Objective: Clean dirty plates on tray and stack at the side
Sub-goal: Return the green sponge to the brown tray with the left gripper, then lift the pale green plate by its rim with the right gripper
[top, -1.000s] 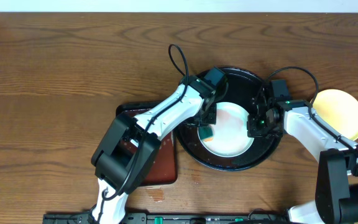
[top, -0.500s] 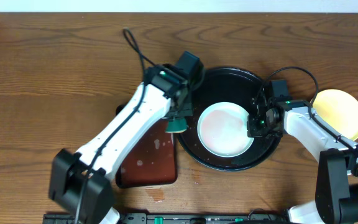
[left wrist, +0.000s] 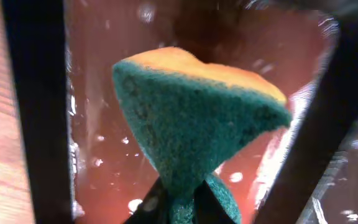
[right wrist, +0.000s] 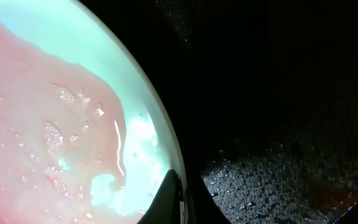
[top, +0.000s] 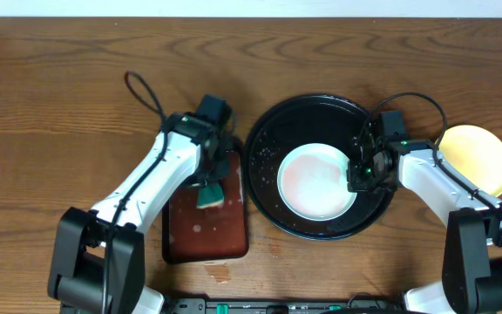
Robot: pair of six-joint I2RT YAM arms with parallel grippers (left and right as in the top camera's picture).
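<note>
While my left end effector (top: 208,181) pinches the sponge (left wrist: 191,118) left of the tray (top: 268,139) | right end effector (top: 354,174) clamps white plate (top: 316,181) by its rim, inside tray | yellow plate (top: 476,157) right of tray.

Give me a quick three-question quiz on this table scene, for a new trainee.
1. True or false: the left jaws hold the green and yellow sponge over the rectangular red-brown tray.
2. Fill in: the pale yellow round plate lies on the ___, beside the large round glossy black tray.
3. What do the right jaws pinch?
A. the rim of the pale mint-white round plate
B. the pale yellow round plate
C. the sponge

Key: 1 true. 2 wooden table. 3 A.
</note>
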